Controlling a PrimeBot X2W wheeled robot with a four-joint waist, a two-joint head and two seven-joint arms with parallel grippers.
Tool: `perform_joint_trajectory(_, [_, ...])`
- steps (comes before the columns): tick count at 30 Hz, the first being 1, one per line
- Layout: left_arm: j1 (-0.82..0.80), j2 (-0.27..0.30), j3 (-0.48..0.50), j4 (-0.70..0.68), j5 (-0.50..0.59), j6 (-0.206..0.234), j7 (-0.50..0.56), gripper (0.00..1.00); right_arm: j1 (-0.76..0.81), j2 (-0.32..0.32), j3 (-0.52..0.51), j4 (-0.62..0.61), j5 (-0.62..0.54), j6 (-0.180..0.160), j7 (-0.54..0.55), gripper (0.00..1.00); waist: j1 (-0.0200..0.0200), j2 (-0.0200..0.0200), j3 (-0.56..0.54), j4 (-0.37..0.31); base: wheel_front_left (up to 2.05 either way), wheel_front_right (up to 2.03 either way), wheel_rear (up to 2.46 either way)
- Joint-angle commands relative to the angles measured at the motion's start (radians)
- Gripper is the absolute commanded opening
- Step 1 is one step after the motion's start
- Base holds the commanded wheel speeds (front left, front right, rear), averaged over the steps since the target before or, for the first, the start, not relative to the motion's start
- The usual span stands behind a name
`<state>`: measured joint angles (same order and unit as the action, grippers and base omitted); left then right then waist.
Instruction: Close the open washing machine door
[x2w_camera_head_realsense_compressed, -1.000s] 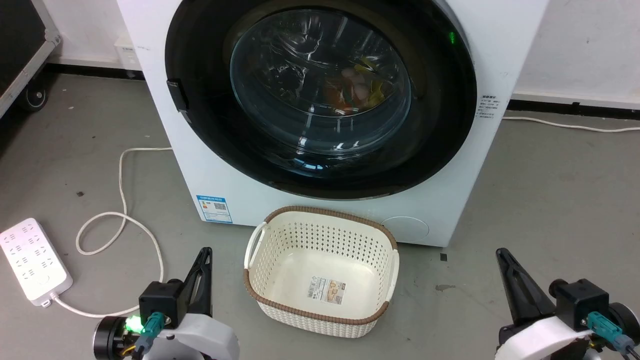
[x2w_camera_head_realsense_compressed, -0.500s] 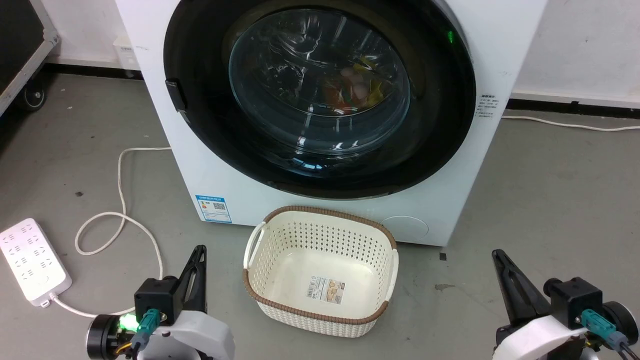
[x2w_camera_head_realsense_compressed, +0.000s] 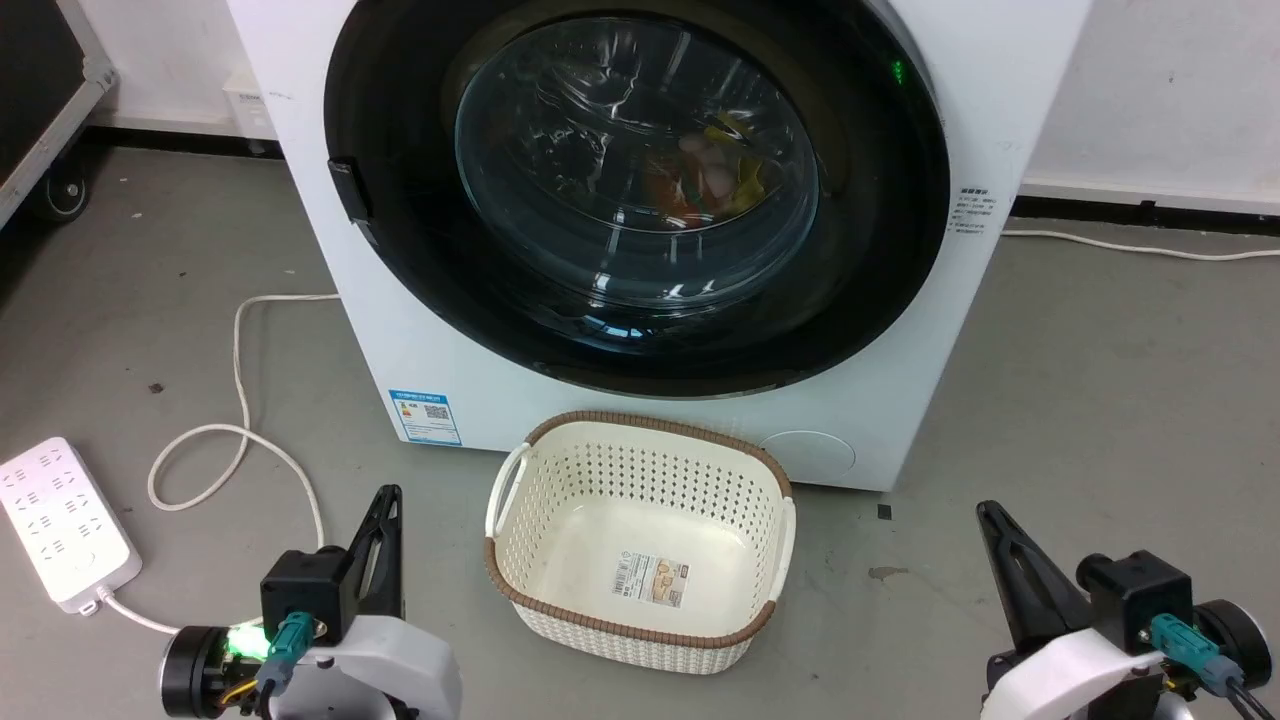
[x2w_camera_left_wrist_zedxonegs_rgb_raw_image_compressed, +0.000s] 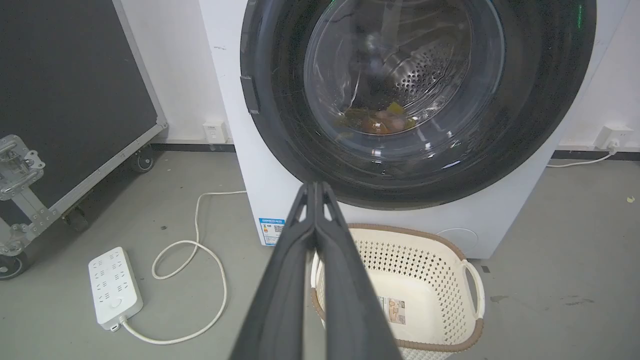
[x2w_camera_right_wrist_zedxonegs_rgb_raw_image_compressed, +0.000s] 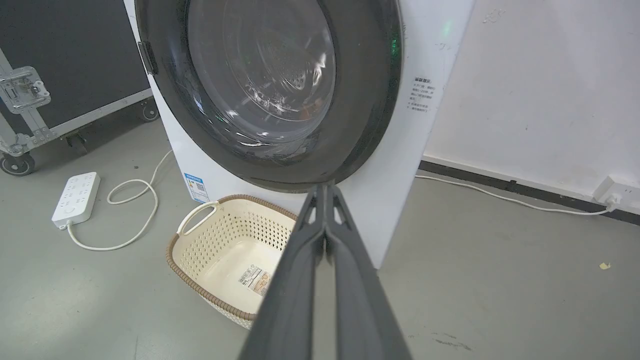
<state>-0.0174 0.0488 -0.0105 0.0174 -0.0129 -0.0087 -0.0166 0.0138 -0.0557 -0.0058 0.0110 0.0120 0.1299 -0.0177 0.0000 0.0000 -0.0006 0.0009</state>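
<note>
Bright, even light fell from above, leaving only faint, soft-edged shadows on the grey floor (x2w_camera_head_realsense_compressed: 1100, 380) at the foot of the washing machine (x2w_camera_head_realsense_compressed: 385, 330). White streaks of glare curved across the glass of the washing machine door (x2w_camera_head_realsense_compressed: 636, 180), and its black ring showed a dull sheen. A small green lamp (x2w_camera_head_realsense_compressed: 897, 70) glowed at the door's upper right; in the right wrist view it tinted the nearby rim and white panel green. Both wrist views bowed straight edges outward towards their borders. Close to the lens, the left claw (x2w_camera_left_wrist_zedxonegs_rgb_raw_image_compressed: 315, 187) and right claw (x2w_camera_right_wrist_zedxonegs_rgb_raw_image_compressed: 325, 189) looked soft, while the head view was slightly soft in fine detail.
</note>
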Motion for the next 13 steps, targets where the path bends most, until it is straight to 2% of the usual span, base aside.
perform_joint_trajectory(1, [0.016, 0.001, 0.006, -0.009, 0.008, 0.006, 0.007, 0.00, -0.013, 0.005, 0.003, -0.009, -0.008, 0.001, 0.008, 0.00, 0.0000, 0.0000, 0.000, 0.000, 0.00, 0.00, 0.00])
perform_joint_trajectory(13, [0.017, 0.001, 0.010, -0.017, 0.013, 0.009, 0.017, 0.00, -0.014, 0.005, 0.006, -0.011, -0.012, 0.001, 0.018, 0.00, 0.0000, 0.0000, 0.001, -0.001, 0.00, 0.00, 0.00])
